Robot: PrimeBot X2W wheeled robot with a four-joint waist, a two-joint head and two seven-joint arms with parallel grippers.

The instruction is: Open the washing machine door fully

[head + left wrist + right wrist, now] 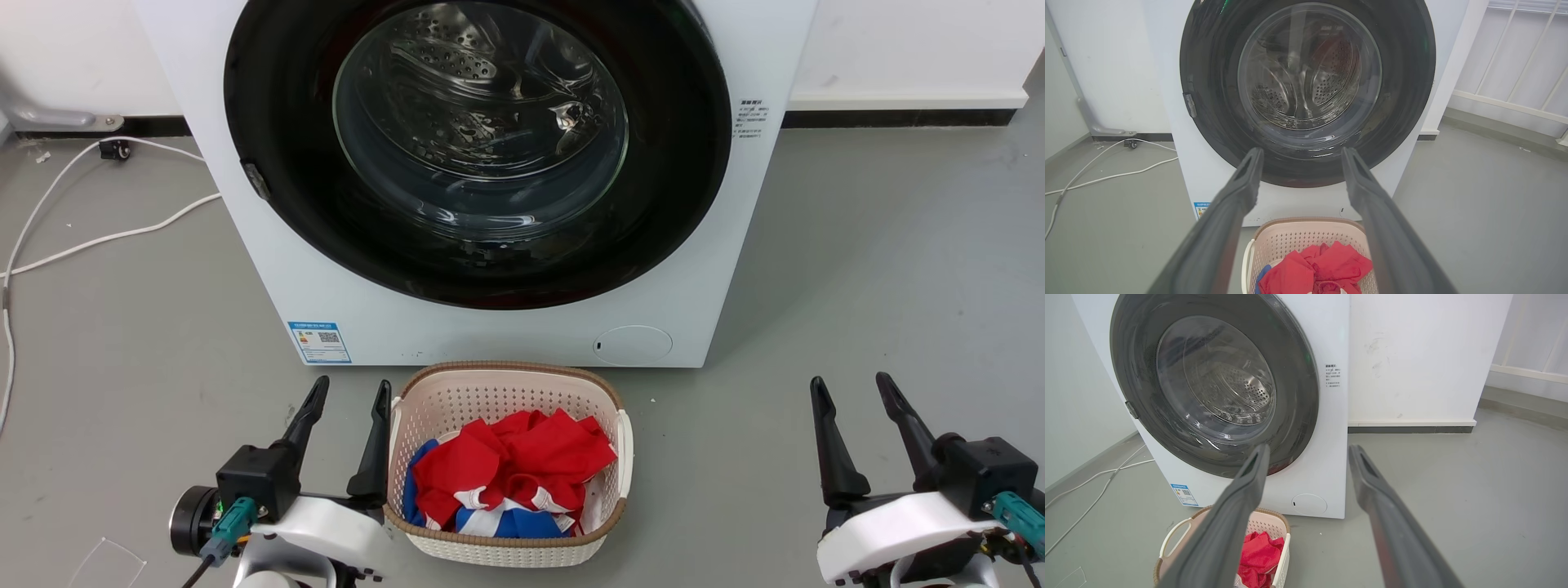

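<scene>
Facing both gaping jaws: washing machine door [478, 147]

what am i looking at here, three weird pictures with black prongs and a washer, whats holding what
One robot, three cameras. The head camera looks down at a big white front-loading washing machine whose round glossy black door with its glass window is shut. On the grey floor before it stands a beige perforated laundry basket of red and blue clothes. The black prongs are finger pairs: the left gripper and the right gripper. Each wrist camera looks along its own fingers. Both are open, holding nothing.
</scene>
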